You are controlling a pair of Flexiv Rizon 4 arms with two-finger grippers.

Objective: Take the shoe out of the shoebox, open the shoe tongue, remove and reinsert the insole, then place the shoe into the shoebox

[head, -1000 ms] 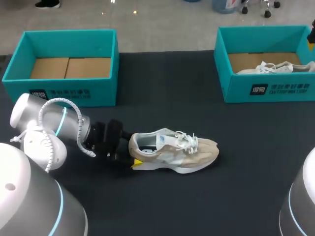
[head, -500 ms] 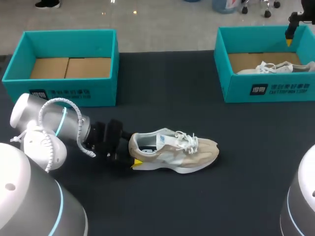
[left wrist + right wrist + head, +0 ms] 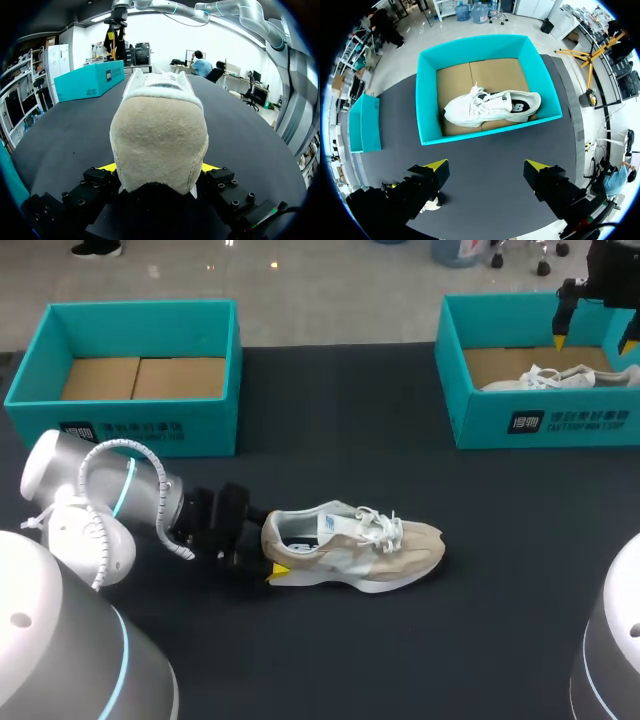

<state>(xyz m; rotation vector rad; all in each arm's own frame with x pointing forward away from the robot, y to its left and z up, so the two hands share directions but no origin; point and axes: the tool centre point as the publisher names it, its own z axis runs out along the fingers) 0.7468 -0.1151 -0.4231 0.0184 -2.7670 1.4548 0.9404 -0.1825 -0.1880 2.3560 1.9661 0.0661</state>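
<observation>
A beige and white shoe [image 3: 352, 544] stands upright on the dark table [image 3: 330, 430], toe pointing right. My left gripper [image 3: 266, 562] is at its heel. In the left wrist view the heel [image 3: 159, 142] fills the gap, and both yellow fingertips [image 3: 108, 167] press on it from either side. My right gripper [image 3: 594, 338] hangs open above the right teal shoebox [image 3: 540, 422]. In the right wrist view a white shoe [image 3: 492, 107] lies inside that shoebox [image 3: 485, 134], ahead of the open right gripper [image 3: 487, 167], which holds nothing.
A second teal shoebox [image 3: 128, 430] stands at the back left, showing only its cardboard floor. It also shows in the right wrist view as the box at the left. Bare table lies between the two boxes and in front of the beige shoe.
My right gripper has come into the head view at the top right and moved left and down over the right shoebox. The left arm and the beige shoe have not moved.
</observation>
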